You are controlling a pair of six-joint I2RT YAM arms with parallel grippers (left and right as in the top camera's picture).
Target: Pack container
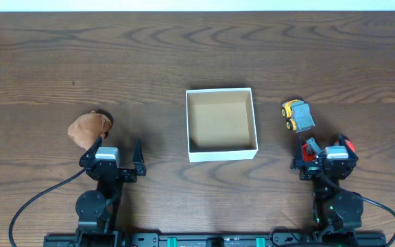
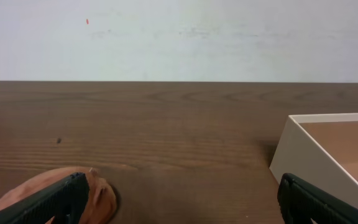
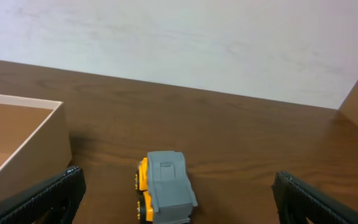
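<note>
both grippers sit wide and empty at the near edge of the desk [image 1: 197, 55]: left gripper [image 1: 119, 145], right gripper [image 1: 323, 145]. container [image 1: 221, 154] is mid-desk between them, nothing inside. it looks light, with thin card walls that likely flex, and it'll slide if nudged; pinch one wall at the rim or leave it put. counts: one container, one yellow-grey toy truck [image 1: 297, 115] just ahead of right gripper, one brown lump [image 1: 88, 128] beside left gripper.

Dark wood table [image 1: 197, 55], with a little yellow-and-grey toy truck [image 1: 297, 115] sitting out toward the right edge. Over near the left edge there's a rounded brown lump [image 1: 88, 129], can't tell what it is.
</note>
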